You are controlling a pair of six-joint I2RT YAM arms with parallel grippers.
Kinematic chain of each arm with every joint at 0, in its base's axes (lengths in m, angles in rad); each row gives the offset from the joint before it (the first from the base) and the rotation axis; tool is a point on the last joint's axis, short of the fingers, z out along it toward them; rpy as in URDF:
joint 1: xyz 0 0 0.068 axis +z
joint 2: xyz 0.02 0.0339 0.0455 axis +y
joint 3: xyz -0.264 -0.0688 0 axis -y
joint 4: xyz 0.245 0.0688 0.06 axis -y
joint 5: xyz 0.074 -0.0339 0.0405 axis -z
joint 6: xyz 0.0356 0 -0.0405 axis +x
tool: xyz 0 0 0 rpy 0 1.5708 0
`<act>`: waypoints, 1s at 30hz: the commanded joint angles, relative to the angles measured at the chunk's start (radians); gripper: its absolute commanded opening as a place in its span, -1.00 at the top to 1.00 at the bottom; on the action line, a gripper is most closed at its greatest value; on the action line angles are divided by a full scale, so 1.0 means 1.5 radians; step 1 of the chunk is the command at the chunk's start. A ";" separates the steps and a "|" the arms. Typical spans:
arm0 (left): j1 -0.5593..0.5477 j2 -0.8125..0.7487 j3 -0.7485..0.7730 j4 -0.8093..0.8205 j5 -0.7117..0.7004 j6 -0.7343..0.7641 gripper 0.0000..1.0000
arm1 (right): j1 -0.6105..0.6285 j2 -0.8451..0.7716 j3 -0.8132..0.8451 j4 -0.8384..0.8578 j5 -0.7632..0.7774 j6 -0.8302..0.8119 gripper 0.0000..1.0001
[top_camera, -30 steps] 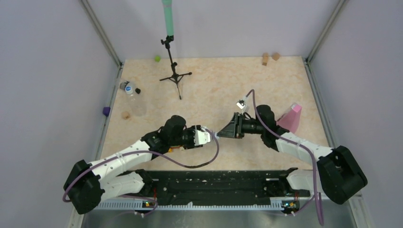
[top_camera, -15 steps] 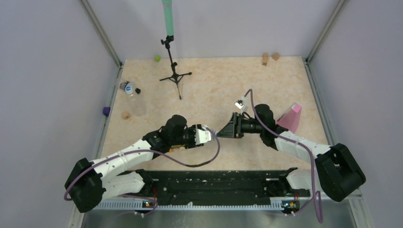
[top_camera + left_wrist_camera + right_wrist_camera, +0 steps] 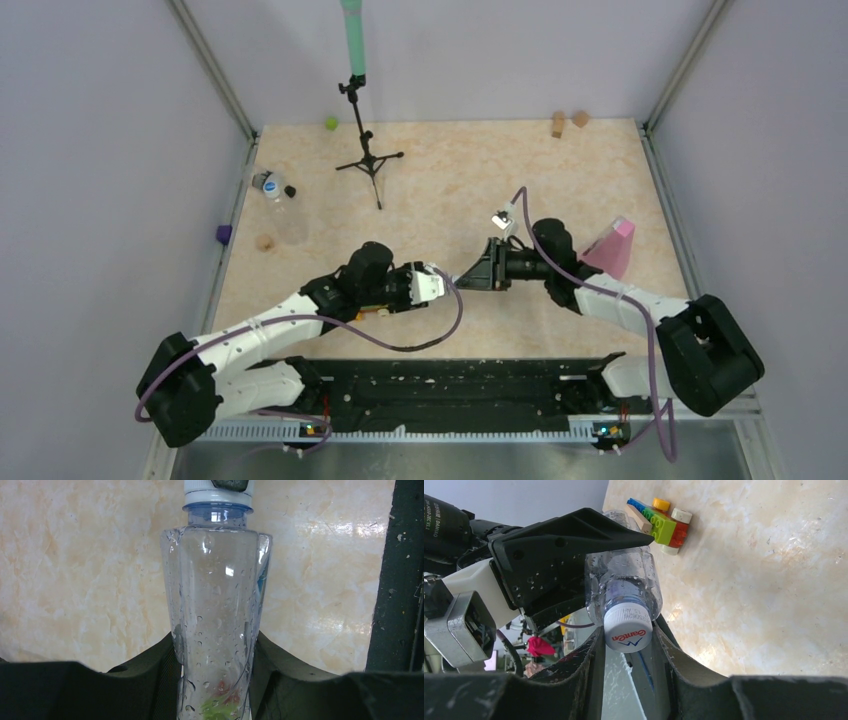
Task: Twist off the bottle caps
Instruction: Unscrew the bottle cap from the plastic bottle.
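Observation:
A small clear bottle (image 3: 217,605) is held level above the table between my two grippers. My left gripper (image 3: 216,652) is shut on its body, seen in the top view (image 3: 438,286). The bottle's white cap (image 3: 628,628) carries red print and sits between the fingers of my right gripper (image 3: 628,637), which is shut on it; in the top view the right gripper (image 3: 470,277) faces the left one. The cap (image 3: 216,491) also shows at the top of the left wrist view. A second clear bottle (image 3: 287,216) lies at the far left, with a blue-and-white cap (image 3: 268,185) on it.
A pink wedge (image 3: 612,250) stands behind the right arm. A black tripod stand (image 3: 368,160) is at the back. A green ball (image 3: 330,124), tan blocks (image 3: 570,121), a purple block (image 3: 223,234) and coloured toy bricks (image 3: 661,520) lie around.
The right wrist has turned slightly on the cap, its camera shifting left and up. The left arm and the bottle have stayed in place.

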 commanded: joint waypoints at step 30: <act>0.076 0.009 0.008 0.022 0.175 -0.001 0.75 | 0.092 -0.083 -0.054 0.112 0.094 -0.534 0.11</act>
